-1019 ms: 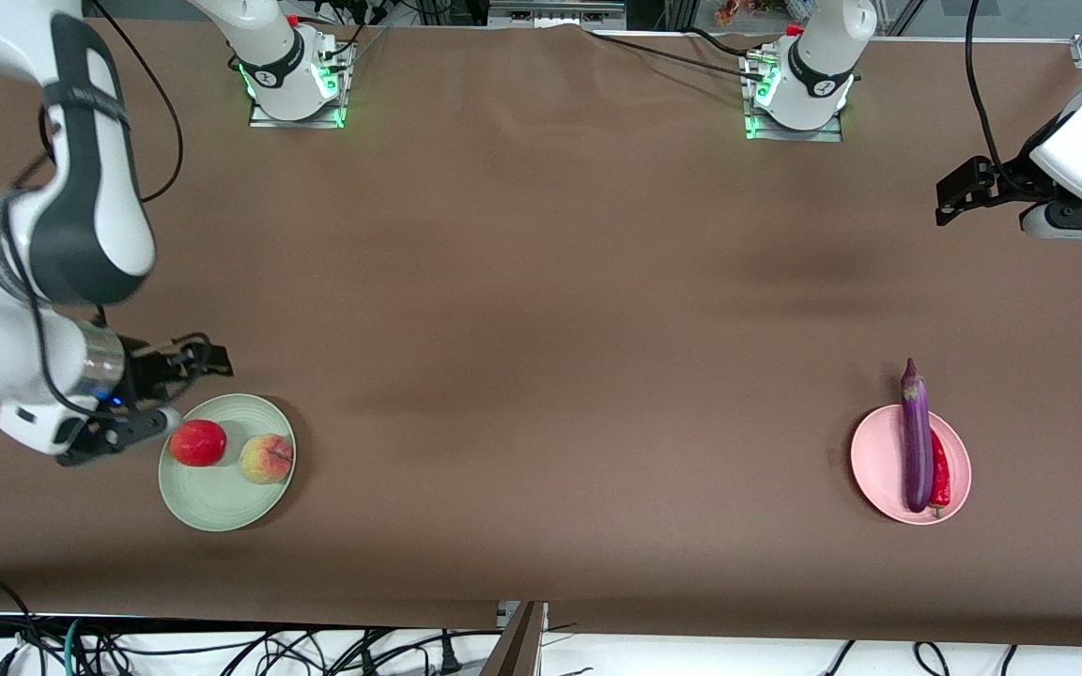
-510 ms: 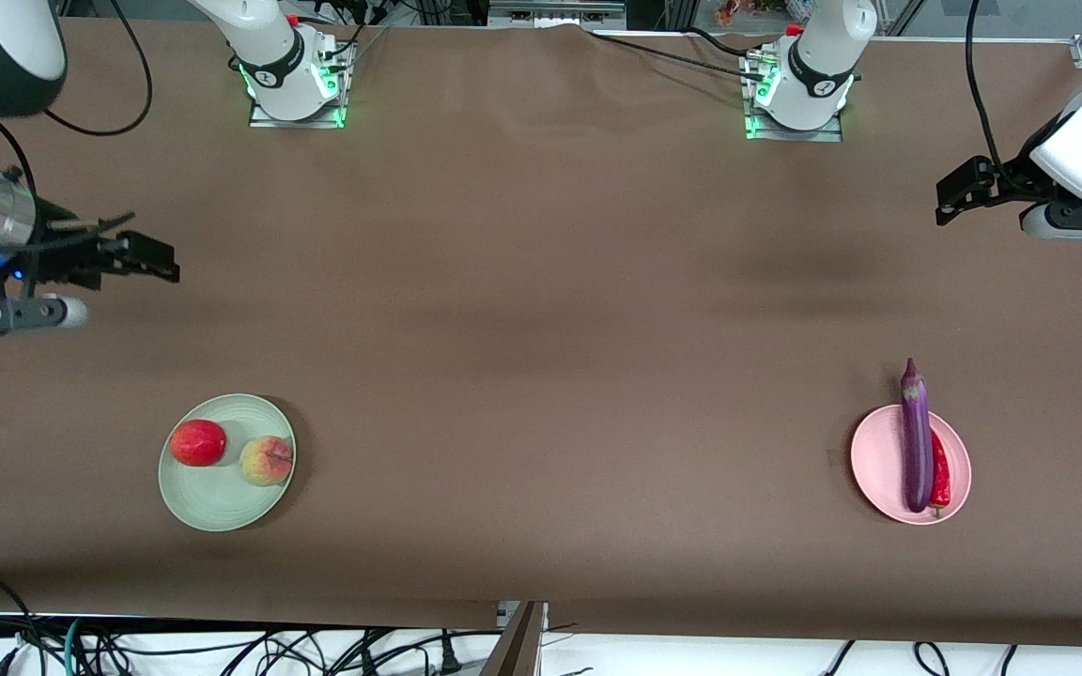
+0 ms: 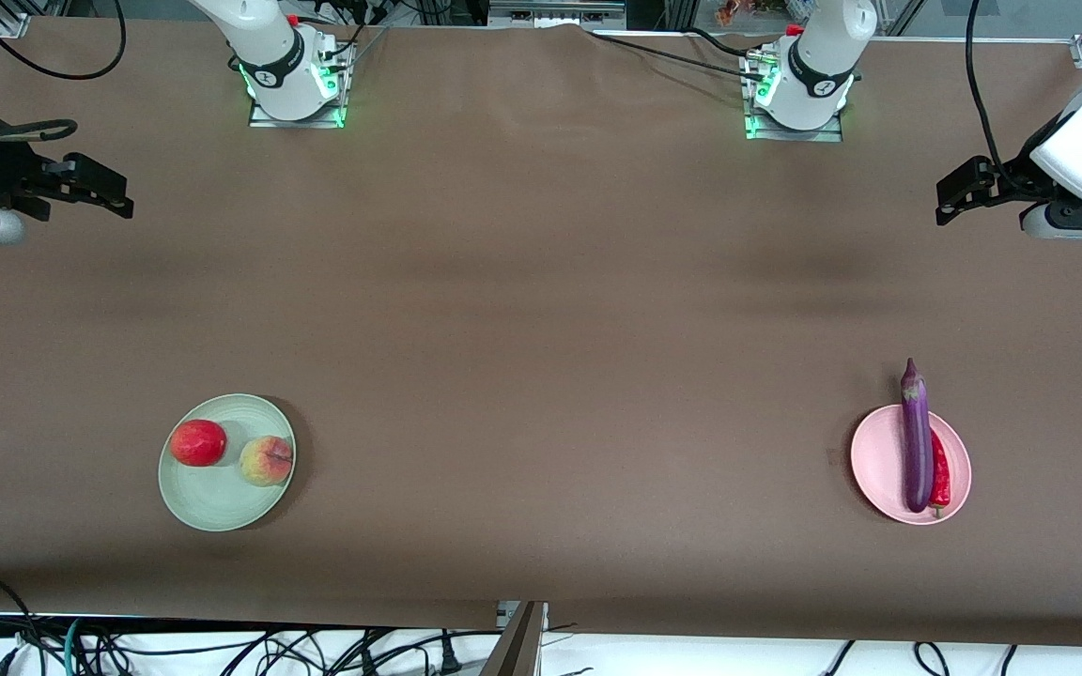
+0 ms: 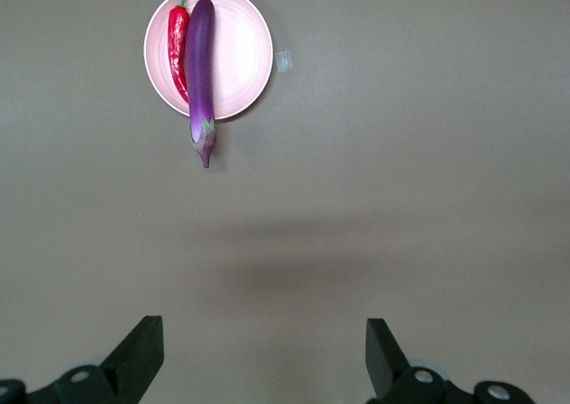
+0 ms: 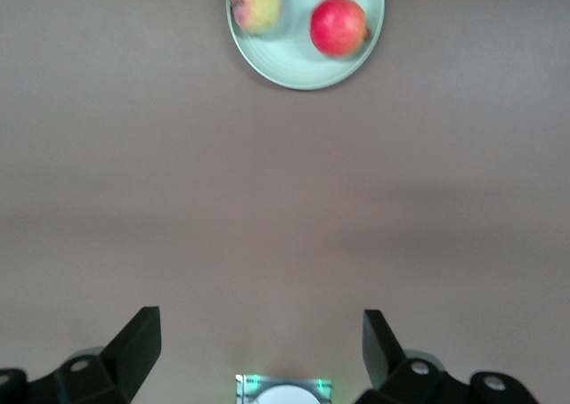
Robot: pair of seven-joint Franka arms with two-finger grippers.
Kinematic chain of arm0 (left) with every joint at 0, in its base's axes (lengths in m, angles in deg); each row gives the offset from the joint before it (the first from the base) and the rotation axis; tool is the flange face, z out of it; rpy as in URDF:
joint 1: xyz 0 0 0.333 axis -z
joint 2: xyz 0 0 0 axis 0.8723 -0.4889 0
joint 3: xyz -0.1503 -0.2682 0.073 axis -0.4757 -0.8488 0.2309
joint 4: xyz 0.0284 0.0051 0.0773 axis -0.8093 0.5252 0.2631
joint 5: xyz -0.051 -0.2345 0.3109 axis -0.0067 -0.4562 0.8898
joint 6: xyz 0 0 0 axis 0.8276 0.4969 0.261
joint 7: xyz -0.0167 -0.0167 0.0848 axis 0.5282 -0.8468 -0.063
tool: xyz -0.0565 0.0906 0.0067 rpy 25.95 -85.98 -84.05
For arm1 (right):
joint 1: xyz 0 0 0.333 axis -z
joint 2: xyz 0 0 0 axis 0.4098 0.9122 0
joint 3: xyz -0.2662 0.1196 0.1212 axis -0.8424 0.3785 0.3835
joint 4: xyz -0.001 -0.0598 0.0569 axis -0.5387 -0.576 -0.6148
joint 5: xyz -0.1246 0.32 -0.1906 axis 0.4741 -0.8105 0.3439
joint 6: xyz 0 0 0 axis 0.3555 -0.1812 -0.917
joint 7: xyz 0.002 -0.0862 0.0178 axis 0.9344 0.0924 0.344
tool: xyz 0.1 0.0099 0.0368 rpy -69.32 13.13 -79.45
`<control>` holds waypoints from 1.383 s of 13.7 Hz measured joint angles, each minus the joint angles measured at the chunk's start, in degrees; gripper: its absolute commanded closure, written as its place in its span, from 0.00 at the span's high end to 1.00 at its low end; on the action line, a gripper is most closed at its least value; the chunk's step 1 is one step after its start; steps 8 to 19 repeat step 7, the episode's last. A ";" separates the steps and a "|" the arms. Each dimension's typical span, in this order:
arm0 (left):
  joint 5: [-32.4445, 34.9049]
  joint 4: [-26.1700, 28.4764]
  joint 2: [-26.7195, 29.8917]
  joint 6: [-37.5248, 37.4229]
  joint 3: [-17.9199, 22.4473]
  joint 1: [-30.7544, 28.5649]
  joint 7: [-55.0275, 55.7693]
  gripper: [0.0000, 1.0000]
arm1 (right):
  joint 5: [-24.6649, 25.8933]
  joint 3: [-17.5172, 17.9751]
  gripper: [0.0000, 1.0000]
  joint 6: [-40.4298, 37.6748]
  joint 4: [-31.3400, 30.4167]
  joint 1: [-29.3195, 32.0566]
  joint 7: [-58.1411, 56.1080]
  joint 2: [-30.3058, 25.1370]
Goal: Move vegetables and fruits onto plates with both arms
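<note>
The pale green plate (image 3: 222, 502) lies near the right arm's end of the table and holds the red apple-like fruit (image 3: 198, 442) and the peach (image 3: 266, 460); they also show in the right wrist view: plate (image 5: 294, 66), red fruit (image 5: 338, 27), peach (image 5: 258, 2). The pale pink plate (image 3: 874, 460) near the left arm's end holds the purple eggplant (image 3: 916, 441) and the red chili (image 3: 940, 477); the left wrist view shows the plate (image 4: 240, 52), eggplant (image 4: 199, 66) and chili (image 4: 178, 39). My right gripper (image 3: 104, 192) is open and empty, high over bare table. My left gripper (image 3: 950, 202) is open and empty, up over bare table.
The brown table (image 3: 541, 329) carries the two arm bases (image 3: 292, 80) (image 3: 799, 94) along its edge farthest from the front camera. Cables hang below the near edge (image 3: 222, 648).
My right arm has lifted away from the green plate and drawn back toward its base, empty. The red fruit stays on the plate. The left arm has not moved.
</note>
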 measured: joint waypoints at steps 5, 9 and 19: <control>0.00 0.00 0.00 0.00 0.10 -0.36 0.00 1.00 | 1.71 0.68 1.00 -0.89 -0.61 -0.06 0.00 0.10; 0.00 0.00 0.00 0.00 0.10 -0.37 0.00 1.00 | 1.71 0.77 1.00 -0.88 -0.61 -0.15 0.11 0.21; 0.00 0.00 0.00 0.00 0.10 -0.37 0.00 1.00 | 1.71 0.77 1.00 -0.88 -0.61 -0.15 0.11 0.21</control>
